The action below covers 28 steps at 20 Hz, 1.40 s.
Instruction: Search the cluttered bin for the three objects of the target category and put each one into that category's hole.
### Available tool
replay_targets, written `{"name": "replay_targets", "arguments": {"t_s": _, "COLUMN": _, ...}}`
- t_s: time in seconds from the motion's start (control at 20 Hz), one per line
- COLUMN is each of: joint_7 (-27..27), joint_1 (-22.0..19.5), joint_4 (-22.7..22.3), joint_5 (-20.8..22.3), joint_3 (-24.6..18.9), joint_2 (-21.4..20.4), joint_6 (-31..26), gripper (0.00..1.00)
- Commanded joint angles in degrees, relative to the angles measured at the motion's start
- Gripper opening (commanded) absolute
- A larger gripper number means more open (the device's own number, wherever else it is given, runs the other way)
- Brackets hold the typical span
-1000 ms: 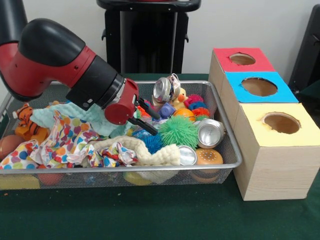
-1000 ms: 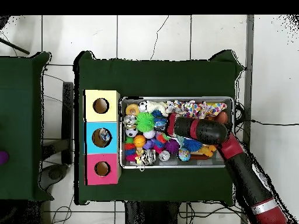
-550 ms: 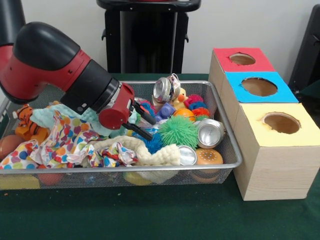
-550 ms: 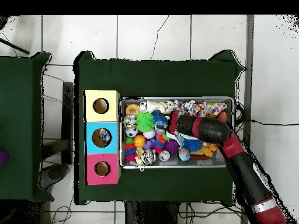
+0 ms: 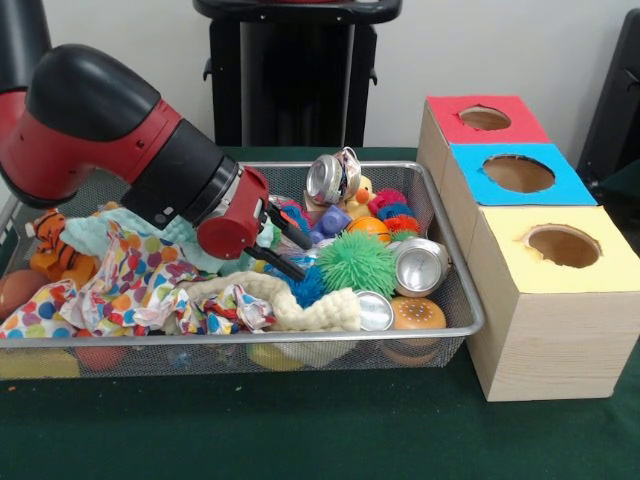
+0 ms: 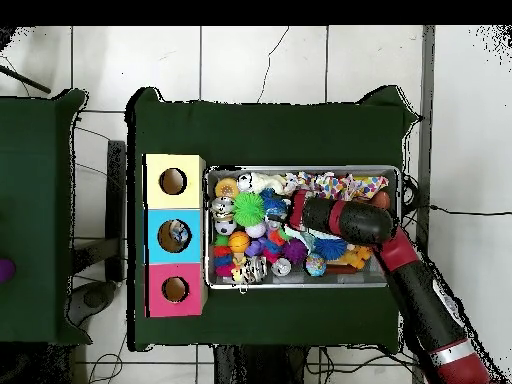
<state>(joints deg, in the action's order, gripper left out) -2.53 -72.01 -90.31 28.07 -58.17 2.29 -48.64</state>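
Bin [image 5: 455, 300] clutter surrounds the gripper [image 5: 288, 243], which reaches in low from the red and black arm [image 5: 110, 135] with its two black fingers [image 5: 292, 224] apart and nothing between them — their tips sit just above the blue spiky ball [image 5: 300, 283] and right beside the green spiky ball [image 5: 357, 262]. Directly below the wrist lies a cream knitted cloth [image 5: 290, 305], and toward the arm's side a polka-dot fabric [image 5: 120, 285] spreads over a pale green cloth [image 5: 195, 245], with a tiger plush [image 5: 55, 250] at the basket's end. Past the green ball, a silver can [image 5: 420, 265] lies on its side touching it, a smaller metal lid [image 5: 375, 312] rests by the front rim, and a toy burger [image 5: 418, 315] sits in the corner. Farther back, another can [image 5: 330, 178] stands tilted beside a yellow duck [image 5: 358, 195], next to pink and blue spiky balls [image 5: 392, 208] and an orange ball [image 5: 370, 227]. Beside the basket stand three wooden boxes in a row, each with a round hole — the yellow box [image 5: 560, 300] nearest the camera, the blue box [image 5: 515, 175] in the middle, the red box [image 5: 485, 120] at the back. From overhead, the arm [image 6: 420, 290] reaches into the bin [image 6: 392, 172] from its right end, and something shows inside the blue box's hole [image 6: 175, 234], though what it is cannot be told.
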Motion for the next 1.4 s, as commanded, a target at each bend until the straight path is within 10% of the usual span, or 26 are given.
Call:
{"name": "replay_targets", "arguments": {"t_s": 0.05, "joint_7": -3.33, "joint_1": -0.36, "joint_4": 6.69, "joint_5": -0.82, "joint_3": 3.56, "joint_2": 2.03, "joint_6": -3.58, "gripper": 1.00}}
{"name": "replay_targets", "arguments": {"t_s": 1.4, "joint_7": -7.56, "joint_1": -3.98, "joint_4": 9.93, "joint_5": 0.65, "joint_3": 3.96, "joint_2": 12.62, "joint_6": -0.12, "gripper": 1.00}}
